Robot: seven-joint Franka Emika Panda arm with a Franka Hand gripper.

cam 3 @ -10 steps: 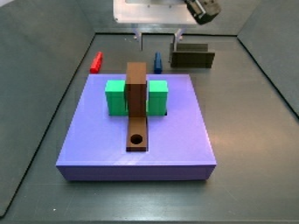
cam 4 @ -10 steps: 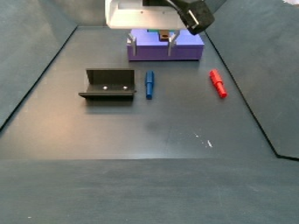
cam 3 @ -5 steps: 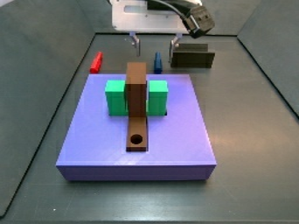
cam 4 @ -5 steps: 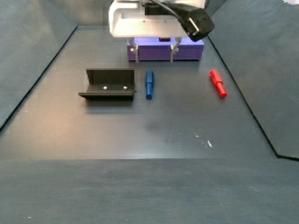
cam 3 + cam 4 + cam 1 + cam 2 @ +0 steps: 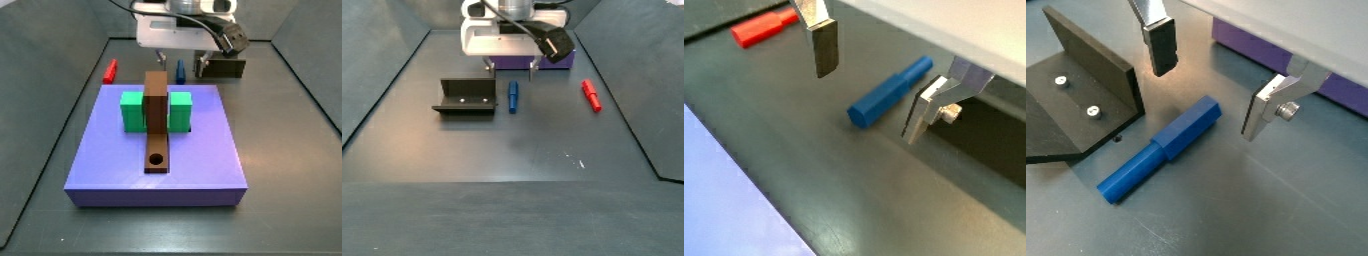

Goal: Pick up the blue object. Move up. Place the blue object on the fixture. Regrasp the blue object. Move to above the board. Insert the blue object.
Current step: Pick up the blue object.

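1. One relation governing the pick: blue peg [image 5: 1160, 157] lying flat on the dark floor, showing between and below the gripper [image 5: 1213, 83] in both wrist views, fingers not yet touching it.
2. Running with its long axis roughly crosswise to the line between the two fingers, so judged well set for a straight descent and a squeeze across its slim width.
3. Standing spread wide, both silver fingers [image 5: 826, 47] bare, nothing between the pads.
4. Hovering above the blue peg [image 5: 513, 96] in a side view, gripper [image 5: 513, 64] still near the purple-blue board's [image 5: 556, 62] edge.
5. Sitting just beside the peg, dark L-shaped fixture [image 5: 1080, 90]; near finger likely needing care to come down between the two.
6. Lying well apart on the peg's other side, red peg [image 5: 591, 95]; not to be confused with the target.
7. Showing plain, matte floor around the peg, otherwise unobstructed.
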